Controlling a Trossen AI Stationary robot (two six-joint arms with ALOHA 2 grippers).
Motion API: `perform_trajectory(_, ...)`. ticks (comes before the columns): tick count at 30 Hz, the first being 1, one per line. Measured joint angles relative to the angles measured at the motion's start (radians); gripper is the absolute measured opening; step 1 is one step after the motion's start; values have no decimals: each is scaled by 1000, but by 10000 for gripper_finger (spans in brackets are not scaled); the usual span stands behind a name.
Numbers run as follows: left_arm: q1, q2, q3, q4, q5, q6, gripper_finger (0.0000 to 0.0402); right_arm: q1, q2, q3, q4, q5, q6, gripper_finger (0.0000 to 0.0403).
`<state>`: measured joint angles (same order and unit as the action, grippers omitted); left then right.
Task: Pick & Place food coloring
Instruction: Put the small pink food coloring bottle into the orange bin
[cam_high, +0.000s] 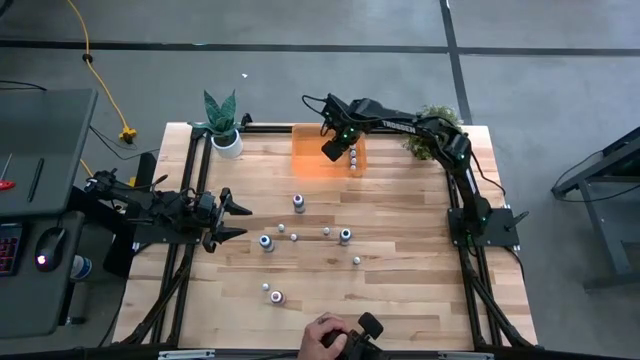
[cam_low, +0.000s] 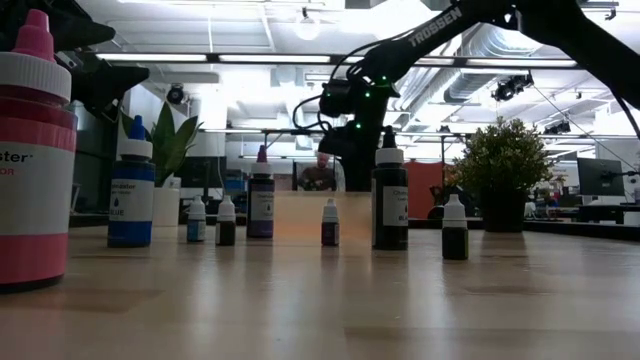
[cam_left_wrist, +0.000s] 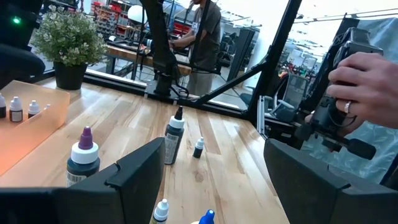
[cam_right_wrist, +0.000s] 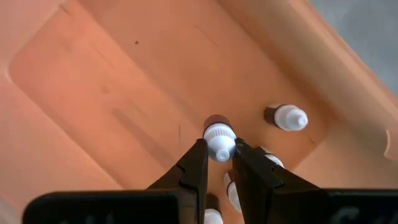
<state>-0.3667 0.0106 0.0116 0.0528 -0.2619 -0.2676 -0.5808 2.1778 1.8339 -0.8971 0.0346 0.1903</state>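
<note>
Several small food coloring bottles stand scattered on the wooden table, among them one (cam_high: 298, 203), another (cam_high: 266, 242) and a third (cam_high: 345, 236). An orange tray (cam_high: 308, 162) lies at the far edge, with a few bottles (cam_right_wrist: 286, 117) in its corner. My right gripper (cam_right_wrist: 219, 155) hangs over the tray, pointing steeply down, shut on a tiny dark bottle with a white cap (cam_right_wrist: 217, 134). My left gripper (cam_high: 235, 220) waits open at the table's left side, level, nothing between its fingers (cam_left_wrist: 143, 171). My right gripper pinches the tiny bottle's white ribbed cap (cam_right_wrist: 219, 142) between its two fingertips, coming from above and pointing down. The bottle stands upright below the fingers, cap up, over the tray floor. Whether its base rests on the tray I cannot tell.
A potted plant (cam_high: 222, 125) stands at the far left corner and a bushy one (cam_high: 432, 130) at the far right. A person's hand (cam_high: 325, 335) holds a controller at the near edge. A large red bottle (cam_low: 30, 150) stands close to the low camera.
</note>
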Motion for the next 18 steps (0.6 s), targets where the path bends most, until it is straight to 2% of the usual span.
perform_trajectory(13, 0, 0, 0, 0, 0, 0, 271, -2, 14, 0, -8, -30, -191, 57)
perform_trajectory(18, 0, 0, 0, 0, 0, 0, 271, -2, 18, 0, -50, -31, -217, 57)
